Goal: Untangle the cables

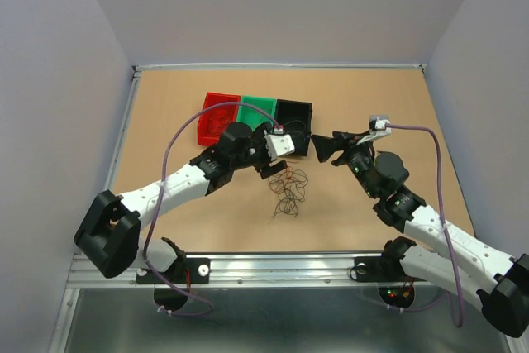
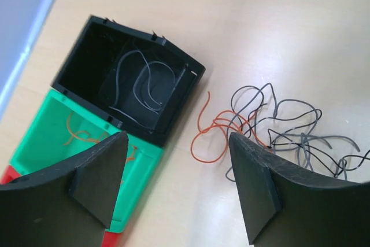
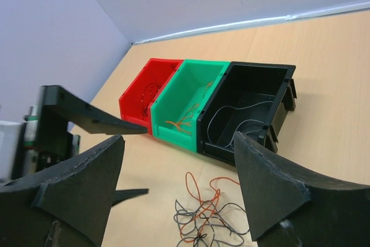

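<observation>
The cables (image 1: 289, 192) are a small tangle of thin dark grey and orange-red wires lying on the tan table in front of the bins. In the left wrist view the tangle (image 2: 283, 134) lies to the right, with an orange loop (image 2: 203, 143) at its left edge. My left gripper (image 2: 178, 143) is open and empty above bare table, between the bins and the tangle, and it also shows in the top view (image 1: 283, 159). My right gripper (image 3: 178, 140) is open and empty, raised right of the tangle (image 3: 211, 215), and it also shows in the top view (image 1: 317, 149).
Three bins stand in a row behind the tangle: red (image 1: 216, 103), green (image 1: 258, 102), black (image 1: 295, 106). The black bin (image 2: 78, 50) holds grey wires (image 2: 141, 88). The green bin (image 3: 173, 134) holds orange wires. Grey walls ring the table.
</observation>
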Controlling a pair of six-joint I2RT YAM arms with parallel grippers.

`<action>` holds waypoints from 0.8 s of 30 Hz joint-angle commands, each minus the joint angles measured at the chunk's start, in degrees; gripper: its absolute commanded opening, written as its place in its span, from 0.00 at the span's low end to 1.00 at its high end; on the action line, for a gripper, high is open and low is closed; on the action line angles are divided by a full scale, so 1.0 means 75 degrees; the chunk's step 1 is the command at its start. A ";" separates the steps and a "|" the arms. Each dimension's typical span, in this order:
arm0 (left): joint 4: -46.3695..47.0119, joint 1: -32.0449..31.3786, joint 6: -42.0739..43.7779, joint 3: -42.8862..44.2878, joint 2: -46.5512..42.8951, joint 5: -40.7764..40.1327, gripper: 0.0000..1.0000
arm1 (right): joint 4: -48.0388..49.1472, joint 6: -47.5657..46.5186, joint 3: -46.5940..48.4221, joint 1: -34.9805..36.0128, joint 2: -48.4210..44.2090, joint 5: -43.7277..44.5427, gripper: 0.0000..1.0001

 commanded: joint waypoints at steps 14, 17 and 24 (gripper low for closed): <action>-0.0689 -0.0049 -0.0028 0.1423 0.3031 -0.0855 0.00 | 0.0290 -0.0081 -0.0007 0.0031 -0.0211 -0.0050 0.82; 0.0090 -0.0025 -0.0098 0.0702 0.2155 -0.0797 0.00 | 0.0290 -0.0081 -0.0007 0.0031 -0.0199 -0.0062 0.82; 0.1641 0.0103 -0.0496 -0.0931 -0.0940 -0.0832 0.00 | 0.0290 -0.0151 0.0157 0.0043 0.0245 -0.0436 0.82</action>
